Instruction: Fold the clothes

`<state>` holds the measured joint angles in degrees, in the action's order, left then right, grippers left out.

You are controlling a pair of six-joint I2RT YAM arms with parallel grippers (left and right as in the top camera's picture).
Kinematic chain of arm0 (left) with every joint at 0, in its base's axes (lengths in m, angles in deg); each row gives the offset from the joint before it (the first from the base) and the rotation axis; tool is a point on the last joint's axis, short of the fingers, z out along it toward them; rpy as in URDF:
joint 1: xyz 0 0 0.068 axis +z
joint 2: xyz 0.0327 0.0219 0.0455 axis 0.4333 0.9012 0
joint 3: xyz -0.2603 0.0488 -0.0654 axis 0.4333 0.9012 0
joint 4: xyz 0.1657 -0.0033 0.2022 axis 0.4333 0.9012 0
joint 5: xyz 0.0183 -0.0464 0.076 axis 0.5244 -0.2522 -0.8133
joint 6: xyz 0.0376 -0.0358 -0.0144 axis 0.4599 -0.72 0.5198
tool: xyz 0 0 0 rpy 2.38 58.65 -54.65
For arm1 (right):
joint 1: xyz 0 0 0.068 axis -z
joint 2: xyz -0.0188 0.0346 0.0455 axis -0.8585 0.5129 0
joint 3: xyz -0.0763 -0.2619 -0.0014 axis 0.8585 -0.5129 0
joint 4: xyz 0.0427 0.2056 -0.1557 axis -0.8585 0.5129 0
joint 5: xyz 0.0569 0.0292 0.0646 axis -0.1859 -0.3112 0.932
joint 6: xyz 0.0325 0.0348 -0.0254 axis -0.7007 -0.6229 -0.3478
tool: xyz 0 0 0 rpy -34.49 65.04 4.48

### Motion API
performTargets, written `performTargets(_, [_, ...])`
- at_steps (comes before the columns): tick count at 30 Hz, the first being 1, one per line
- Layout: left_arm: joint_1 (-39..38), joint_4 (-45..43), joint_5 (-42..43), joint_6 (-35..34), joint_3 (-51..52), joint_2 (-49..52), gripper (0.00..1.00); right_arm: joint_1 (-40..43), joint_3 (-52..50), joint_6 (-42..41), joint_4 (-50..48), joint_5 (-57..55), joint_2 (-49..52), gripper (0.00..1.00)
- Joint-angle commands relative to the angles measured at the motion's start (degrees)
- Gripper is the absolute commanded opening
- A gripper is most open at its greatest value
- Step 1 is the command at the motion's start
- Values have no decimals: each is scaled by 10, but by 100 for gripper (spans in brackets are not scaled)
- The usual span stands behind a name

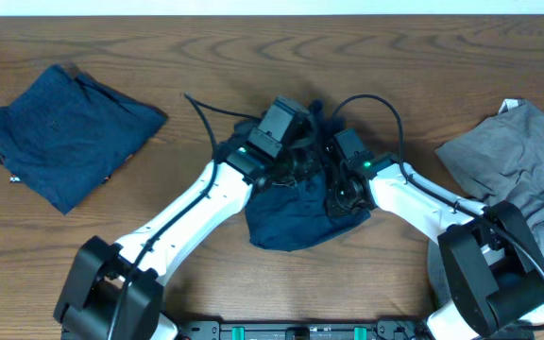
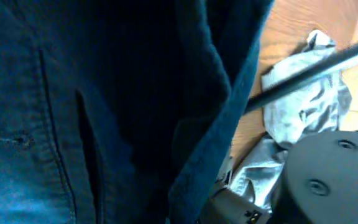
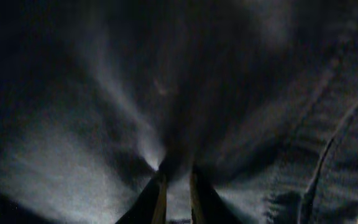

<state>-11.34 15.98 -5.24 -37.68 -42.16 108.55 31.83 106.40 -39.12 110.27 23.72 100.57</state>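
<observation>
A dark navy garment (image 1: 296, 225) lies bunched at the table's middle, with my left gripper at its upper part and my right gripper at its lower right. My left gripper (image 1: 289, 159) is buried in the cloth. In the left wrist view navy fabric (image 2: 104, 112) fills most of the frame and hides the fingers. My right gripper (image 3: 176, 177) is slightly open against the same dark fabric (image 3: 166, 81), and folds radiate from its fingertips; it is also in the overhead view (image 1: 340, 189). A folded navy garment (image 1: 69, 132) lies at the far left. A light grey garment (image 1: 522, 161) lies crumpled at the right, and also shows in the left wrist view (image 2: 303, 106).
The table is brown wood (image 1: 206, 66). Black cables (image 1: 376, 104) loop from the arms over the middle of the table. The right arm's black body (image 2: 331, 180) is close beside the left wrist camera.
</observation>
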Motion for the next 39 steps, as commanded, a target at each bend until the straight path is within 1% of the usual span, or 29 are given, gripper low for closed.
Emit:
performTargets(1, [-4, -19, 12, -12, -12, 1, 6, 48, 20, -25, 51, -91, -13, 16])
performTargets(2, [-4, -25, 12, -11, -12, 1, 7, 66, 40, -24, 71, -112, -27, 17])
performTargets(3, [-4, -32, 12, -11, -12, 1, 10, 85, 62, -23, 89, -129, -42, 18])
performTargets(4, [-4, -39, 12, -11, -12, 1, 22, 100, 80, -17, 101, -133, -54, 19])
performTargets(5, [-4, -45, 13, -3, -12, 1, 42, 117, 101, -8, 111, -132, -68, 20])
performTargets(7, [-1, -61, 13, 45, -12, 1, 49, 141, 133, 5, 127, -109, -91, 20])
performTargets(9, [12, -82, 14, 110, -12, 0, 59, 152, 154, 26, 136, -57, -111, 20])
performTargets(12, [44, -115, 2, 175, -12, 0, 59, 150, 161, 57, 137, 26, -130, 20])
performTargets(15, [83, -122, -78, 179, -12, 1, 57, 131, 158, 86, 146, 85, -129, 21])
performTargets(18, [113, -126, -142, 181, -12, 7, 57, 101, 143, 90, 145, 108, -123, 23])
performTargets(19, [121, -130, -150, 182, -12, 12, 57, 89, 134, 90, 145, 110, -120, 23])
performTargets(21, [133, -139, -151, 193, -12, 27, 57, 63, 117, 86, 146, 110, -112, 23])
performTargets(24, [142, -151, -151, 201, -12, 58, 57, 31, 78, 52, 135, 109, -101, 23])
performTargets(27, [142, -162, -148, 215, -12, 99, 57, 12, 29, 14, 102, 110, -92, 23])
performTargets(30, [142, -158, -130, 215, -12, 136, 57, 2, -17, -22, 66, 110, -86, 22])
performTargets(34, [142, -108, -120, 215, -12, 172, 56, 3, -70, -38, 23, 105, -85, 23])
performTargets(36, [142, -49, -120, 215, -12, 178, 50, 8, -87, -58, 16, 73, -85, 23])
performTargets(39, [142, 56, -107, 215, -12, 177, 40, 30, -99, -118, 15, 4, -85, 18])
